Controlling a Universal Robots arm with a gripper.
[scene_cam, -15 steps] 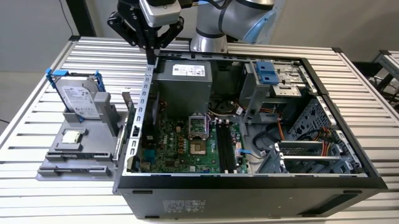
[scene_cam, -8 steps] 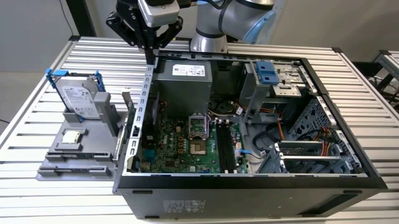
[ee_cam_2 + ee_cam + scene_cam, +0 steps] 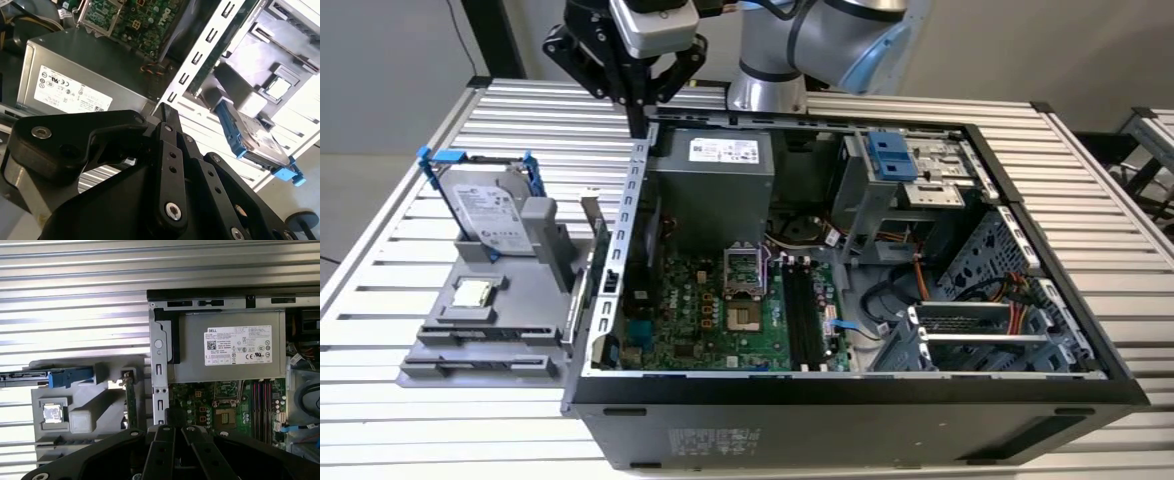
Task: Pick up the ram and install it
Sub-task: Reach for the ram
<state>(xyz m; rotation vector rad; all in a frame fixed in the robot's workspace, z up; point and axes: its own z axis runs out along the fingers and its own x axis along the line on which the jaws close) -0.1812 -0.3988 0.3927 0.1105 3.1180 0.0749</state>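
The ram is a thin green stick standing on edge in the grey holder, just outside the computer case's side wall; in the exterior view the ram rises at the holder's right end. My gripper hangs above the case's back corner by the power supply, well apart from the ram. Its black fingers are shut with nothing between them; the second wrist view shows the gripper over the slotted case wall. The long dark memory slots lie bare on the motherboard.
A silver hard drive in a blue bracket stands on the holder, with a small square processor chip in front of it. The open case holds drive cages and cables at the exterior view's right. All rests on a slatted metal table.
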